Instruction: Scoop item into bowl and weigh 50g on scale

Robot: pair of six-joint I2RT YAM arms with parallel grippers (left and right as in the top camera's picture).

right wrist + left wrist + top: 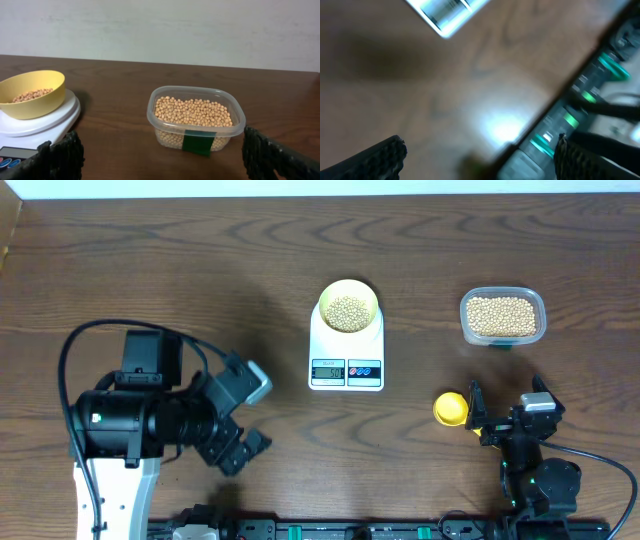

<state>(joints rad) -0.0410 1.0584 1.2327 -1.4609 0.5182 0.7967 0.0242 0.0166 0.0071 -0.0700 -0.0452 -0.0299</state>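
Note:
The white scale (345, 350) stands mid-table with the pale-yellow bowl (347, 307) on its platform. Tan beans (348, 311) lie in the bowl. In the right wrist view the bowl (35, 97) sits at far left on the scale (47, 122). More beans (192, 111) fill a clear tub (503, 317). My right gripper (510, 408) is near the front edge, open and empty, facing the tub (196, 131) from a distance; its fingers (65, 156) frame bare table. My left gripper (245, 450) is open over the front left, nothing between its fingers (377, 160); that view is blurred.
A bright yellow scoop (450, 408) lies on the table just left of my right gripper. A black equipment rail (330, 530) with green lights (567, 120) runs along the front edge. The left arm's bulky body (130, 420) occupies the front left.

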